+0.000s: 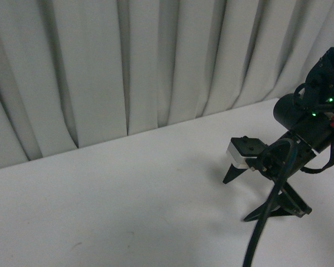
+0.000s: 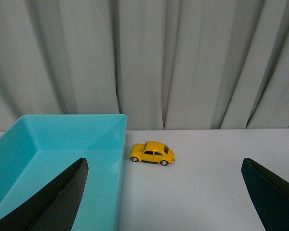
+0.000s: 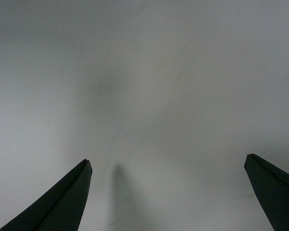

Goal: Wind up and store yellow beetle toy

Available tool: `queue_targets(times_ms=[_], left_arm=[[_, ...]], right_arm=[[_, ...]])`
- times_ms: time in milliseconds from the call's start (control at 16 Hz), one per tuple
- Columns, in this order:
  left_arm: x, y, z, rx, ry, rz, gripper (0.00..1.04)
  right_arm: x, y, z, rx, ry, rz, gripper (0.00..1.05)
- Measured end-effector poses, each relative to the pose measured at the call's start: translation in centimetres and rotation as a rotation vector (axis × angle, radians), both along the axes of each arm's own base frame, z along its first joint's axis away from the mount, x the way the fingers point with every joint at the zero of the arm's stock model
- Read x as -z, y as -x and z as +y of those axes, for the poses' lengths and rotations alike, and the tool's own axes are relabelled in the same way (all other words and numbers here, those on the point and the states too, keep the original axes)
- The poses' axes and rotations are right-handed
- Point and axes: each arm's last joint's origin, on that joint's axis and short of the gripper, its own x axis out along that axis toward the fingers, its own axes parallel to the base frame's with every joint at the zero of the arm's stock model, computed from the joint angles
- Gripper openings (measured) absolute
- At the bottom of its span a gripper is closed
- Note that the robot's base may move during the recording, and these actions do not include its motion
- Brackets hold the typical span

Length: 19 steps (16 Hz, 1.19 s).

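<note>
The yellow beetle toy (image 2: pixel 152 153) stands on its wheels on the white table, side-on in the left wrist view, just beside the right-hand wall of a turquoise bin (image 2: pixel 67 132). My left gripper (image 2: pixel 164 163) is open and empty. It hangs short of the car, with one finger (image 2: pixel 58 199) over the bin and the other over bare table. My right gripper (image 1: pixel 235 201) is open too, its fingers pointing down at the table on the right of the front view. Only bare table lies between the jaws of the right gripper (image 3: pixel 168 159). The front view shows neither the car nor the bin.
A pleated white curtain (image 1: pixel 128 67) hangs along the table's far edge (image 1: pixel 156 129), close behind the bin and the car. A black cable (image 1: pixel 261 233) hangs from the right arm.
</note>
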Motion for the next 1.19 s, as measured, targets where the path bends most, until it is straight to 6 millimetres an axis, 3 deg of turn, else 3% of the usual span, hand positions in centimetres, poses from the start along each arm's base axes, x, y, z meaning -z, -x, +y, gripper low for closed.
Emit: queue_targets(times_ms=[125,188,250,313,376,438,563,626,814,876,1190], left_arm=[[0.0,0.0,0.0,0.000,0.000,0.000,0.98],[0.0,0.0,0.0,0.001,0.000,0.000,0.98],[0.0,0.0,0.0,0.000,0.000,0.000,0.98],[0.0,0.0,0.0,0.000,0.000,0.000,0.98],[0.0,0.0,0.0,0.000,0.000,0.000,0.98],[0.0,0.0,0.0,0.000,0.000,0.000,0.98],[0.0,0.0,0.0,0.000,0.000,0.000,0.98],[0.0,0.0,0.0,0.000,0.000,0.000,0.98],[0.0,0.0,0.0,0.000,0.000,0.000,0.98],[0.0,0.0,0.0,0.000,0.000,0.000,0.98],[0.0,0.0,0.0,0.000,0.000,0.000,0.98]], right_arm=[[-3.4,-1.6,1.7,-0.009,0.007,-0.299,0.95],[-4.4,-1.7,3.1,0.166,0.218,-0.488,0.84],[-4.7,0.3,5.3,0.419,0.243,-0.560,0.74],[-5.1,2.7,7.4,0.639,0.162,-0.616,0.63],[-7.5,4.5,8.7,0.885,-0.062,-0.722,0.50],[-11.8,6.7,9.0,1.073,-0.436,-0.866,0.30],[-10.2,9.6,9.8,1.171,-0.539,-0.715,0.07],[-9.5,10.7,10.2,1.185,-0.549,-0.661,0.02],[-10.8,13.0,10.7,1.179,-0.609,-0.703,0.02],[-10.3,14.1,11.5,1.200,-0.594,-0.684,0.02],[-10.5,16.7,11.9,1.185,-0.603,-0.682,0.02]])
